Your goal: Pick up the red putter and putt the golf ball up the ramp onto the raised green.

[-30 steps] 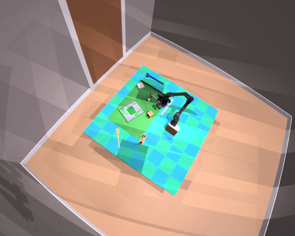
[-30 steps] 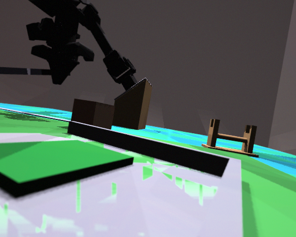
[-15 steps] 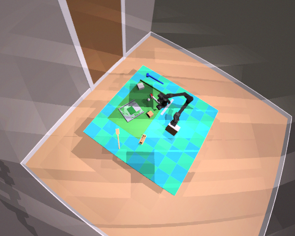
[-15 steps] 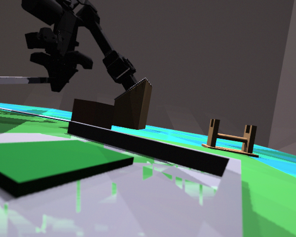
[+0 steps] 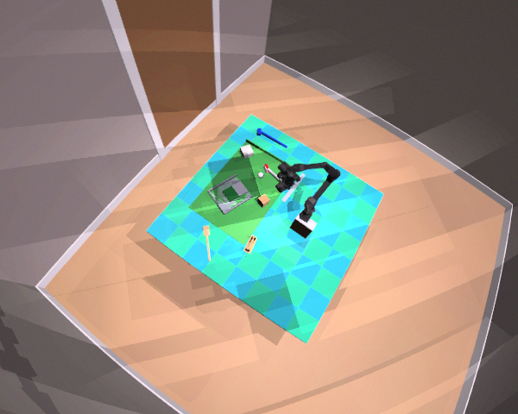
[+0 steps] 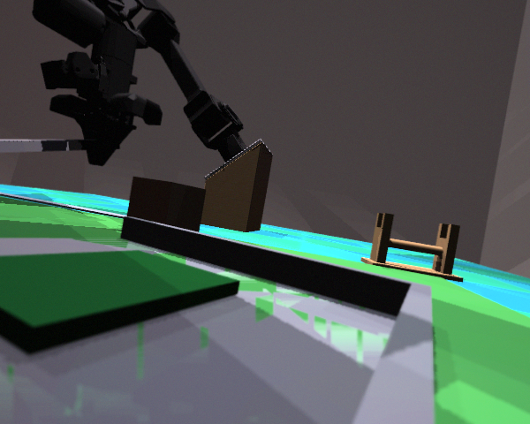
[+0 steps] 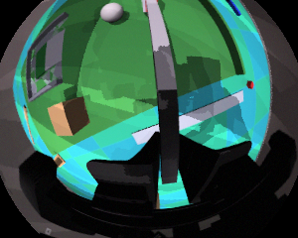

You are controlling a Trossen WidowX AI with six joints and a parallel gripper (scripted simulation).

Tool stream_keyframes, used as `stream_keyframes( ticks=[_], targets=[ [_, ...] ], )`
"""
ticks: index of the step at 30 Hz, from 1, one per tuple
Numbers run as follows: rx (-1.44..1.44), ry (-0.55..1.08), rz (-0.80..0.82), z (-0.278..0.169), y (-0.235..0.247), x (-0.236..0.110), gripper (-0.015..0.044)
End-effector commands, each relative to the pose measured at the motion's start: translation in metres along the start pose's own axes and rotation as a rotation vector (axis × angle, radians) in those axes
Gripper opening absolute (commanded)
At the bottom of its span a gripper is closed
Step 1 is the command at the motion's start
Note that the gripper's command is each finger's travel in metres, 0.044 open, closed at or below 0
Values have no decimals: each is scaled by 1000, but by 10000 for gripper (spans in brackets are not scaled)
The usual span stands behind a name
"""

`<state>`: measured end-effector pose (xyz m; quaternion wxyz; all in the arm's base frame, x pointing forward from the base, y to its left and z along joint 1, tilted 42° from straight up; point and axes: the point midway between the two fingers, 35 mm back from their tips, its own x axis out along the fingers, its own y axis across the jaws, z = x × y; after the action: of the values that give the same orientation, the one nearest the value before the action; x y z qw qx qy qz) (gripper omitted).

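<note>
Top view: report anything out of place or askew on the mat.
Nothing stands out. The gripper holds the red putter with its head beside the golf ball; the blue putter and the wooden putter lie flat, apart.

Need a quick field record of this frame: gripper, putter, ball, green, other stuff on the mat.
gripper: gripper shut on the putter's shaft
putter: red putter held, red head close beside the ball
ball: golf ball on the green turf, not on the raised green
raised green: raised green with no ball on it
other items: blue putter, white block, tan cube, wooden putter
</note>
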<state>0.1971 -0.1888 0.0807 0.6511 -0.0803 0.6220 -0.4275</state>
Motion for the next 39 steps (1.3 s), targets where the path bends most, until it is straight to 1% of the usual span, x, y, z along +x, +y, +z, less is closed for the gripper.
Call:
stream_keyframes(
  ticks=[1, 7, 11, 13, 16, 19, 21, 27, 30, 33, 39],
  targets=[
    [9, -10, 0, 1, -18, 0, 0],
    [8, -10, 0, 1, -21, 0, 0],
    [6, -3, -3, 1, -15, 2, 0],
    [7, -2, 6, 5, 5, 2, 0],
    [8, -1, 16, 9, 51, 2, 0],
    [9, -5, 13, 5, 97, 0, 0],
    [9, -8, 8, 1, 116, 0, 0],
    [9, -9, 7, 1, 119, 0, 0],
    [9, -9, 8, 1, 119, -6, 0],
    [9, -8, 10, 2, 120, -19, 0],
    [9, -8, 10, 1, 119, -56, 0]
  ],
)
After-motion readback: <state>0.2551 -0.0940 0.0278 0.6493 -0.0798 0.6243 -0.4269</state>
